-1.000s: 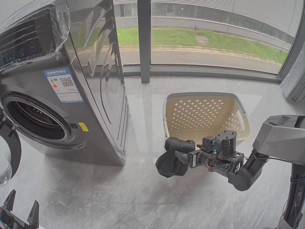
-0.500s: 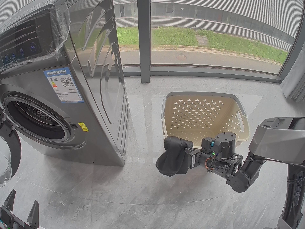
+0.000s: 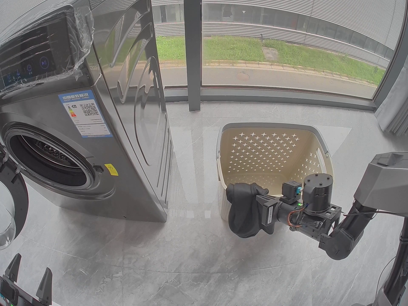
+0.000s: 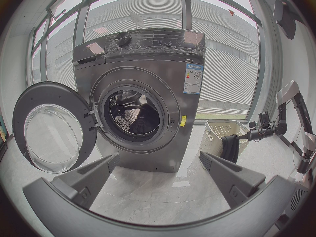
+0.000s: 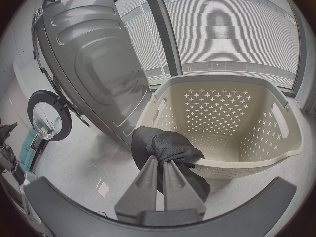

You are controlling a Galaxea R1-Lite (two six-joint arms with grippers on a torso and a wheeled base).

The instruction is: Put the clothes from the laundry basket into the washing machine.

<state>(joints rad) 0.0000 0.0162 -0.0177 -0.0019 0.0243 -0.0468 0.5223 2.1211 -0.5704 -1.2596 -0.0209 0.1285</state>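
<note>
Right gripper (image 5: 159, 162) clenched on black garment (image 3: 244, 211) at laundry basket (image 3: 272, 126) near-left rim corner. Bare floor (image 3: 170, 256) separates it from washing machine (image 3: 127, 107). Left gripper (image 4: 158, 155) fingers spread.

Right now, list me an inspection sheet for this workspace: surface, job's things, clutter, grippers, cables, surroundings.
Surface: grey tiled floor, glossy.
Job's things: black garment hangs at the cream laundry basket's near corner, outside its wall; no other clothes seen in the basket; washing machine door open.
Clutter: nothing seen.
Grippers: right gripper shut on the garment; left gripper open, low, facing the washing machine.
Cables: loose wires at the right wrist.
Surroundings: window wall behind, curtain at right, plastic film on the control panel.
</note>
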